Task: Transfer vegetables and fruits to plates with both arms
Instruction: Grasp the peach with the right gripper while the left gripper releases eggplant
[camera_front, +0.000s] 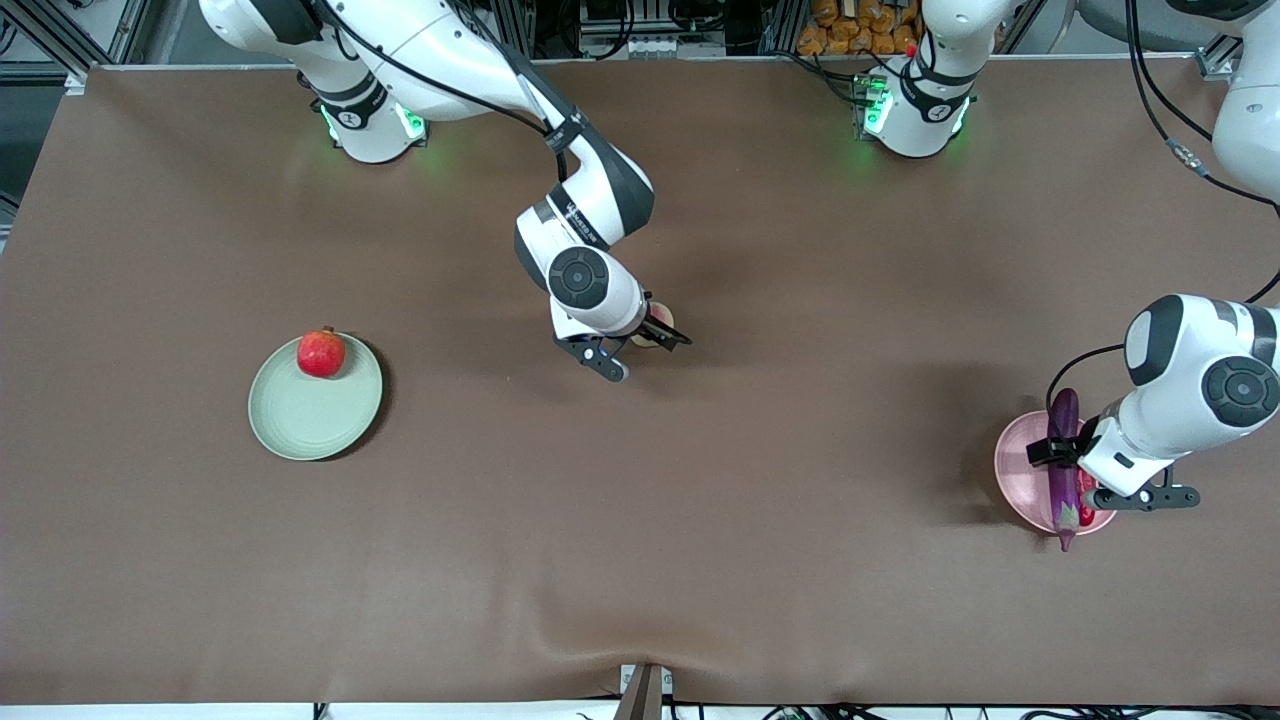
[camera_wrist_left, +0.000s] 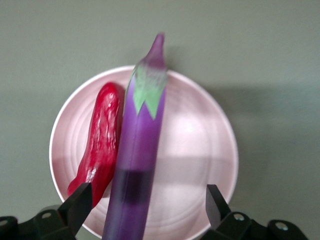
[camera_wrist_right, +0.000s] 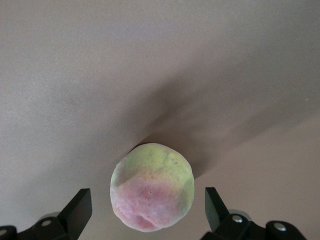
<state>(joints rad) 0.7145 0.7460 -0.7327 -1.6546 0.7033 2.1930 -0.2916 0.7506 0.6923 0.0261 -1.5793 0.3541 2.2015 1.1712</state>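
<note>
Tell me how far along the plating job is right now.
Done: pomegranate on the green plate; chili pepper and eggplant on the pink plate, with the left gripper open above them. In hand: the right gripper is open around the tan-green fruit, which sits on the table. Left: moving that fruit to a plate.

From my station the front view is evenly and brightly lit from overhead, with the brown table (camera_front: 700, 560) matte and free of glare, soft dark shadows pooling beside the pale green plate (camera_front: 310, 420) and the pale pink plate (camera_front: 1015, 465), and green glow spilling from both arm bases. In the left wrist view I see the purple eggplant (camera_wrist_left: 137, 165) soft and out of focus at its near end, with a grey shadow band across the plate. The right wrist view is dimmer and hazy, the blushed round fruit (camera_wrist_right: 152, 186) fairly crisp, throwing a broad diffuse shadow over the cloth.
</note>
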